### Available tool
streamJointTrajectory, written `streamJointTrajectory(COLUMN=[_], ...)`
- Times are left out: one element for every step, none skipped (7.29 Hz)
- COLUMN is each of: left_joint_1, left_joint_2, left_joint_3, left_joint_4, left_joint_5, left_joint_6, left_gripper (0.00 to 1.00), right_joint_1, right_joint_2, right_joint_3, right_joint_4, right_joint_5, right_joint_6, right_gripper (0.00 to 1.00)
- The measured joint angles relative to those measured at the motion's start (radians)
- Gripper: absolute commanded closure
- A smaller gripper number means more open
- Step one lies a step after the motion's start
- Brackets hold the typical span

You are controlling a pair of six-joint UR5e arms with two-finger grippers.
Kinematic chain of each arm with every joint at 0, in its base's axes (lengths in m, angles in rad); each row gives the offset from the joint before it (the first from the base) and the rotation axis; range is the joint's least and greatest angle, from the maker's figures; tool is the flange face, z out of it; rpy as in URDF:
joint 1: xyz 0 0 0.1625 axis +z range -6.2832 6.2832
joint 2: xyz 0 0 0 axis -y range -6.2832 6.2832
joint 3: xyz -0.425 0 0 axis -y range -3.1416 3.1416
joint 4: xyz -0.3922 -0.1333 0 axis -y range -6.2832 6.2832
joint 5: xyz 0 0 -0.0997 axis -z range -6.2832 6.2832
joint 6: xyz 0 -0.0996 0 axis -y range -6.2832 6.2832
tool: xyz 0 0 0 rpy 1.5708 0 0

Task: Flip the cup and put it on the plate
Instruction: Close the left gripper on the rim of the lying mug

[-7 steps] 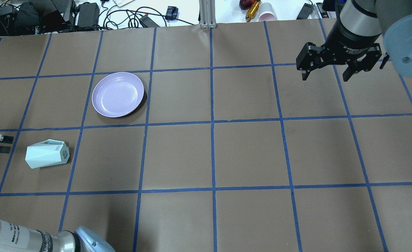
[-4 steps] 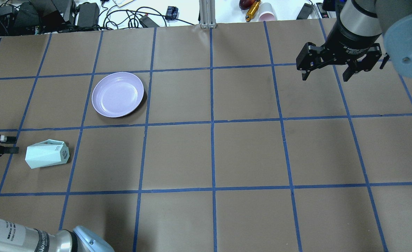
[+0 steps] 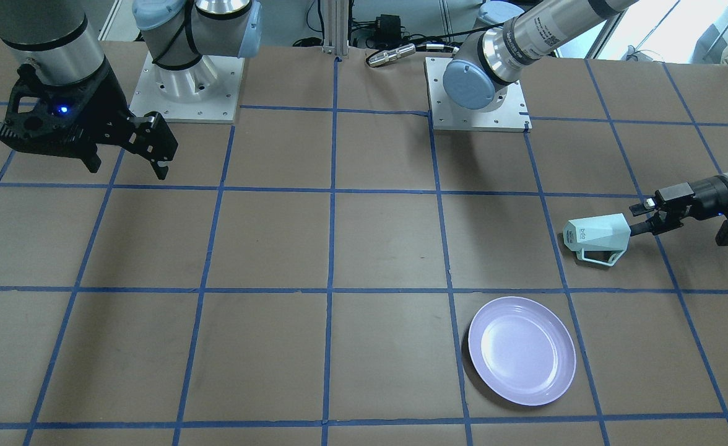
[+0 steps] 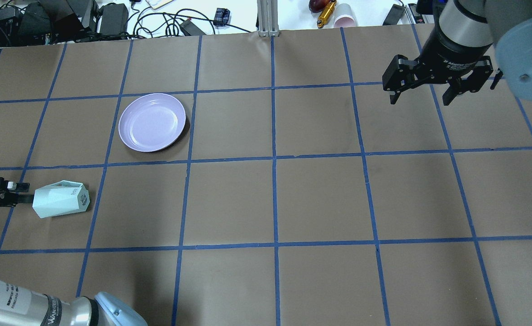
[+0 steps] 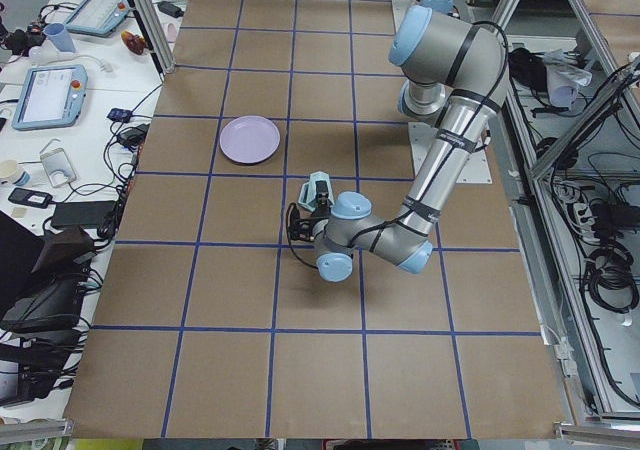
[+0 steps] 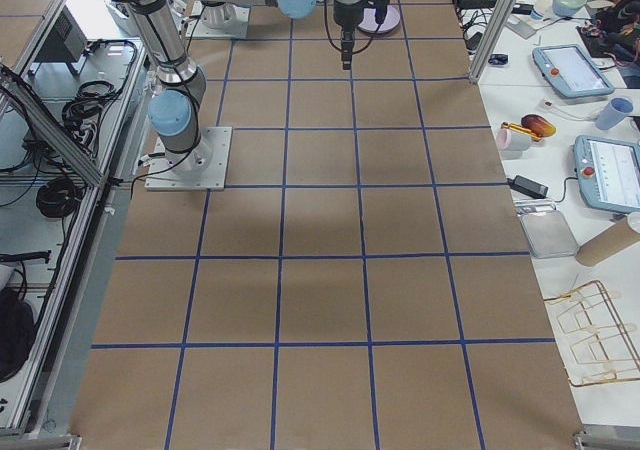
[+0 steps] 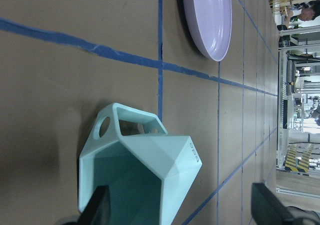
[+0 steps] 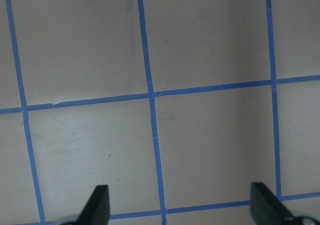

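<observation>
The mint-green cup (image 4: pixel 61 199) lies on its side at the table's left, with its teal mouth toward my left gripper and its handle toward the plate. It also shows in the front view (image 3: pixel 596 238) and the left wrist view (image 7: pixel 145 180). The lavender plate (image 4: pixel 152 122) sits one square farther away, empty; it also shows in the front view (image 3: pixel 520 350). My left gripper (image 4: pixel 25 192) is open and low at the cup's mouth. In the wrist view one finger (image 7: pixel 100 207) is at the mouth and the other finger (image 7: pixel 267 207) is outside the wall. My right gripper (image 4: pixel 420 98) is open and empty, high over the far right.
Brown paper with a blue tape grid covers the table (image 4: pixel 320 199). Cables, adapters and a pink cup (image 4: pixel 345 19) lie beyond the far edge. My left arm's shoulder (image 4: pixel 112 312) is at the near left corner.
My left gripper has slid right along the table to the cup's mouth. The cup, the plate and my right arm have not moved.
</observation>
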Motion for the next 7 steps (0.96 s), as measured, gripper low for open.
streamJointTrajectory(left_joint_1=[0.000, 0.000, 0.000, -0.001, -0.003, -0.005, -0.010], left_joint_2=[-0.011, -0.019, -0.025, -0.028, -0.029, -0.030, -0.032], left_joint_3=[-0.009, -0.024, -0.039, -0.049, -0.056, -0.061, -0.063], left_joint_4=[-0.005, -0.006, -0.007, -0.009, -0.010, -0.011, -0.015], left_joint_5=[-0.001, -0.005, -0.012, -0.018, -0.022, -0.024, -0.024], left_joint_6=[0.008, 0.013, 0.015, 0.021, 0.029, 0.034, 0.036], left_gripper=[0.00, 0.00, 0.02, 0.05, 0.05, 0.06, 0.09], right_joint_1=[0.000, 0.000, 0.000, 0.000, 0.000, 0.000, 0.000], right_joint_2=[0.000, 0.000, 0.000, 0.000, 0.000, 0.000, 0.000], right_joint_3=[0.000, 0.000, 0.000, 0.000, 0.000, 0.000, 0.000], right_joint_4=[0.000, 0.000, 0.000, 0.000, 0.000, 0.000, 0.000], right_joint_5=[0.000, 0.000, 0.000, 0.000, 0.000, 0.000, 0.000], right_joint_6=[0.000, 0.000, 0.000, 0.000, 0.000, 0.000, 0.000], right_gripper=[0.00, 0.00, 0.00, 0.00, 0.00, 0.00, 0.00])
